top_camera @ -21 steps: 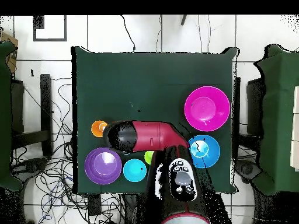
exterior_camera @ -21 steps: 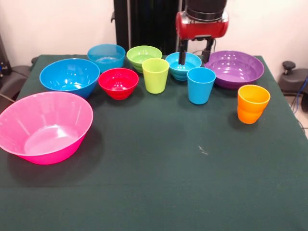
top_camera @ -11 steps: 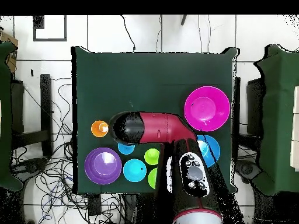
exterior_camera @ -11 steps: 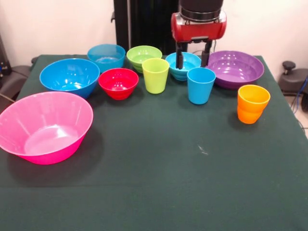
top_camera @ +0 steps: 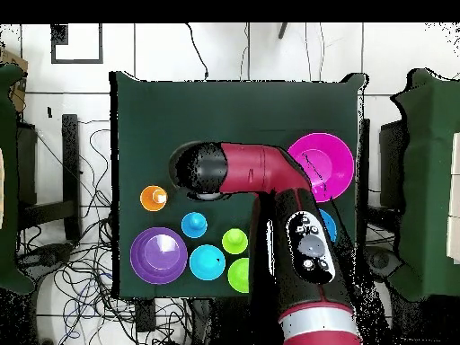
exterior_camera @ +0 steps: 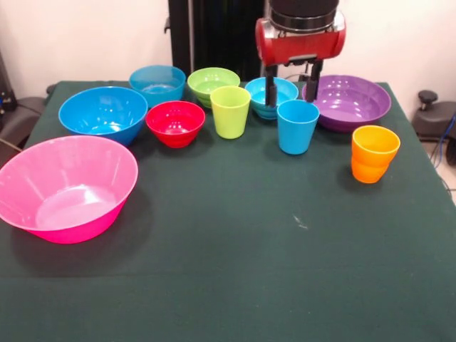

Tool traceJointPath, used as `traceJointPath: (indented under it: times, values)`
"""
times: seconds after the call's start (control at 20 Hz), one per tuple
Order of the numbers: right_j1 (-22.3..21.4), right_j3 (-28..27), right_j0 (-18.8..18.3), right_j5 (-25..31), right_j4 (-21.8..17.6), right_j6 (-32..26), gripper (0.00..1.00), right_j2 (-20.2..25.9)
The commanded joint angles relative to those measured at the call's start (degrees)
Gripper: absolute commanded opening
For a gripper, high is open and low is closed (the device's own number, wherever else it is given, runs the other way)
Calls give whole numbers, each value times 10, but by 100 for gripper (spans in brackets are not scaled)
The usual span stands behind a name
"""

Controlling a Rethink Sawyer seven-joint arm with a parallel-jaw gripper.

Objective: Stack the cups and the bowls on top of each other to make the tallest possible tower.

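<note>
Spread-fingered, the gripper (exterior_camera: 291, 91) hangs empty above the table in front of the light blue cup (exterior_camera: 297, 126), holding nothing. Nearest lies the huge pink bowl (exterior_camera: 66, 187), then the orange cup (exterior_camera: 374, 153). Farther back stand the large blue bowl (exterior_camera: 103, 112), red bowl (exterior_camera: 175, 122) and lime green cup (exterior_camera: 229, 111). Behind them sit the purple bowl (exterior_camera: 349, 101), cyan bowl (exterior_camera: 265, 97), lime green bowl (exterior_camera: 211, 82) and small blue bowl (exterior_camera: 157, 83). Nothing is stacked.

A lab: loose cables (top_camera: 76, 269) sprawl around the cloth-covered table (top_camera: 234, 117).

Three cups (exterior_camera: 298, 126) and seven bowls (exterior_camera: 68, 187) stand upright, unstacked.
</note>
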Motion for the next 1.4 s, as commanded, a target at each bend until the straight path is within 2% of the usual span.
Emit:
traceJointPath:
  times: [0.05, 0.15, 0.35, 0.6, 0.8, 0.9, 1.05, 1.2, 1.4]
  values:
    - [64, -122, -5, 61, -81, -105, 100, 45]
    - [84, -135, -10, 50, -96, -127, 100, 55]
    - [95, -132, -34, 38, -137, -189, 100, 72]
    - [84, -115, -61, 44, -165, -217, 100, 99]
    - [74, -114, -76, 75, -177, -232, 100, 121]
    - [61, -121, -93, 116, -183, -275, 100, 138]
    - [65, -145, -125, 155, -197, -347, 100, 171]
    - [79, -158, -139, 177, -193, -355, 100, 194]
    - [64, -140, -146, 189, -183, -313, 100, 193]
